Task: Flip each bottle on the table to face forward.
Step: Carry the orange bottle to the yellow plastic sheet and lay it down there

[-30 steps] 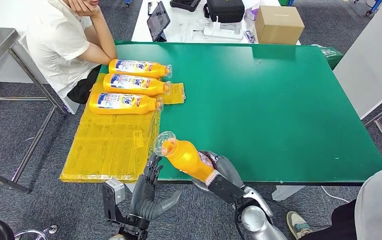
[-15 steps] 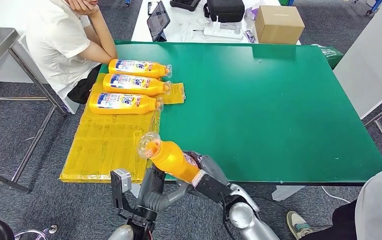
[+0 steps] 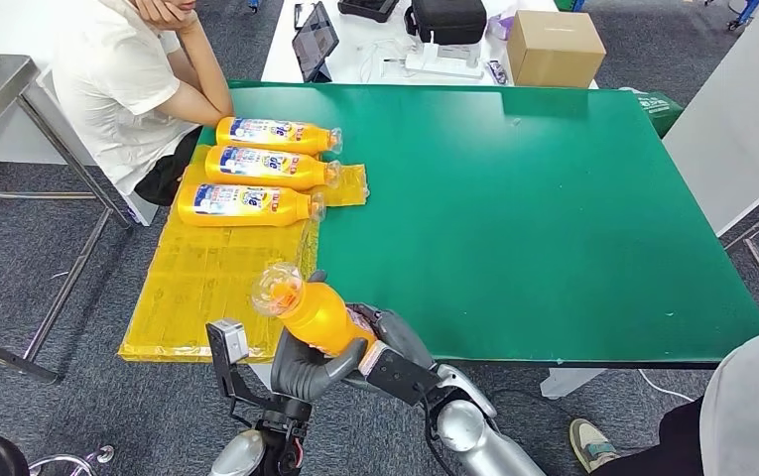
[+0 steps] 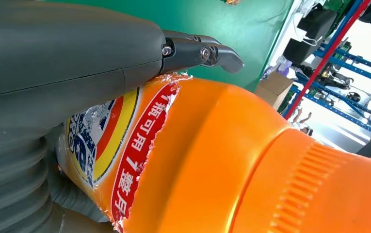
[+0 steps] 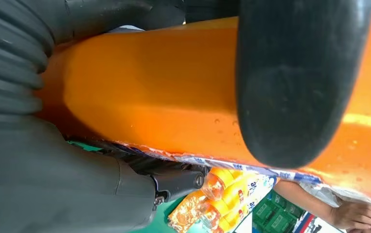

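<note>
Both robot hands grip one orange bottle (image 3: 314,315) off the table's (image 3: 554,198) near edge: left robot hand (image 3: 306,365) under it, right robot hand (image 3: 395,342) round its base. Cap end tilted up-left. 3 more bottles (image 3: 256,169) lie w/ labels up on yellow sheet (image 3: 206,288).

bottle (image 3: 317,315): we see glossy orange plastic, torn paper label
table (image 3: 554,198): matt green
hands: we see matt grey
</note>
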Controlling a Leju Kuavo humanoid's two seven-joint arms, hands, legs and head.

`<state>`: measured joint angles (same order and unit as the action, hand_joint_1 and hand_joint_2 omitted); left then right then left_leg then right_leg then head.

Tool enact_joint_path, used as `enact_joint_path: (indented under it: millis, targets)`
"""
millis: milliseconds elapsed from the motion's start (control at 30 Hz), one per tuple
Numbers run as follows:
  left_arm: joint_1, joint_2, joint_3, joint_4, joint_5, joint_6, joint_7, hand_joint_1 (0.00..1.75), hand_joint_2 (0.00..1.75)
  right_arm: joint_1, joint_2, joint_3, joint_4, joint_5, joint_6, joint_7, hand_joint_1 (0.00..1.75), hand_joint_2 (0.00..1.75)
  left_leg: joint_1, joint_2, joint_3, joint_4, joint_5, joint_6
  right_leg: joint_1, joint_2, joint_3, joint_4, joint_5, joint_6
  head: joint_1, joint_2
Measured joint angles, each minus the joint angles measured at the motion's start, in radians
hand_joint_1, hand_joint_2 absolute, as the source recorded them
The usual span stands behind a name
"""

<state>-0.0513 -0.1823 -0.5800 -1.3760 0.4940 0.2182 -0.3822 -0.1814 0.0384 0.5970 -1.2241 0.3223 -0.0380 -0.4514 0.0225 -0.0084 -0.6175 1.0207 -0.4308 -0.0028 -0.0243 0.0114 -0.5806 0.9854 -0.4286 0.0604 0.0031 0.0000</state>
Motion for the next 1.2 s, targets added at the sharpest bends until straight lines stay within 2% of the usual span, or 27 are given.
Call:
enact_joint_path:
  millis: [33,67,167,200,333,433,500,567,633,700,833,1000,1100,1200]
  targets:
    - [-0.001,0.0,0.001,0.0,0.001,0.0,0.0,0.0,1.75,-0.001,0.001,0.001,0.003,0.0,0.0,0.0,1.62,1.75,0.0,0.0,0.0,0.0,0.0,0.0,0.0,0.0,0.0,0.0,0.0,0.0,0.0,0.0]
    - [-0.001,0.0,0.001,0.0,0.004,0.001,0.0,0.17,1.75,-0.002,0.002,0.002,0.006,0.0,0.0,-0.001,1.62,1.75,0.0,0.0,0.0,0.0,0.0,0.0,0.0,0.0,0.0,0.0,0.0,0.0,0.0,0.0]
    - [-0.004,0.0,0.003,0.0,0.028,0.005,0.007,1.48,1.75,-0.006,0.005,0.008,0.014,0.006,-0.011,-0.003,1.61,1.75,0.0,0.0,0.0,0.0,0.0,0.0,0.0,0.0,0.0,0.0,0.0,0.0,0.0,0.0]
    - [-0.005,-0.001,0.003,0.0,0.039,0.006,0.012,1.75,1.75,-0.007,0.005,0.01,0.017,0.011,-0.019,-0.004,1.6,1.75,0.0,0.0,0.0,0.0,0.0,0.0,0.0,0.0,0.0,0.0,0.0,0.0,0.0,0.0]
    - [-0.005,-0.001,0.004,0.0,0.083,-0.005,0.029,1.75,1.75,-0.007,0.006,0.02,0.026,0.027,-0.05,-0.006,1.54,1.75,0.0,0.0,0.0,0.0,0.0,0.0,0.0,0.0,0.0,0.0,0.0,0.0,0.0,0.0]
    - [-0.006,0.003,0.007,0.0,0.114,-0.03,0.043,1.75,1.75,-0.009,0.006,0.026,0.033,0.034,-0.07,-0.011,1.33,1.75,0.0,0.0,0.0,0.0,0.0,0.0,0.0,0.0,0.0,0.0,0.0,0.0,0.0,0.0]
    - [-0.007,0.006,0.01,-0.001,0.126,-0.045,0.051,1.75,1.75,-0.011,0.009,0.027,0.039,0.039,-0.089,-0.016,1.02,1.75,0.0,0.0,0.0,0.0,0.0,0.0,0.0,0.0,0.0,0.0,0.0,0.0,0.0,0.0]
    - [-0.01,0.009,0.012,-0.001,0.131,-0.053,0.056,1.75,1.75,-0.013,0.013,0.028,0.045,0.04,-0.105,-0.019,0.43,1.75,0.0,0.0,0.0,0.0,0.0,0.0,0.0,0.0,0.0,0.0,0.0,0.0,0.0,0.0]
    - [-0.014,0.01,0.014,0.0,0.138,-0.054,0.06,1.75,1.75,-0.015,0.017,0.028,0.05,0.035,-0.112,-0.019,0.03,1.75,0.0,0.0,0.0,0.0,0.0,0.0,0.0,0.0,0.0,0.0,0.0,0.0,0.0,0.0]
    - [-0.019,0.012,0.018,0.0,0.149,-0.052,0.062,1.75,1.75,-0.018,0.023,0.028,0.055,0.027,-0.114,-0.019,0.0,1.75,0.0,0.0,0.0,0.0,0.0,0.0,0.0,0.0,0.0,0.0,0.0,0.0,0.0,0.0]
    - [-0.022,0.012,0.027,0.0,0.165,-0.038,0.058,1.75,1.75,-0.024,0.036,0.027,0.068,0.009,-0.117,-0.016,0.0,0.0,0.0,0.0,0.0,0.0,0.0,0.0,0.0,0.0,0.0,0.0,0.0,0.0,0.0,0.0]
    - [-0.025,0.011,0.031,-0.005,0.13,0.051,0.026,1.75,1.75,-0.022,0.054,0.03,0.084,0.034,-0.158,-0.025,0.0,0.0,0.0,0.0,0.0,0.0,0.0,0.0,0.0,0.0,0.0,0.0,0.0,0.0,0.0,0.0]
    - [-0.036,0.011,0.035,0.003,0.042,0.157,-0.001,1.75,1.75,-0.015,0.06,0.041,0.087,0.077,-0.222,-0.029,0.0,0.0,0.0,0.0,0.0,0.0,0.0,0.0,0.0,0.0,-0.001,0.0,0.0,0.0,0.0,0.0]
    - [-0.05,0.016,0.043,0.03,-0.043,0.209,-0.023,1.75,1.75,-0.008,0.061,0.046,0.09,0.107,-0.274,-0.029,0.0,0.0,0.0,0.0,0.0,0.0,0.0,0.0,0.0,0.0,-0.001,0.0,0.0,0.0,0.0,0.0]
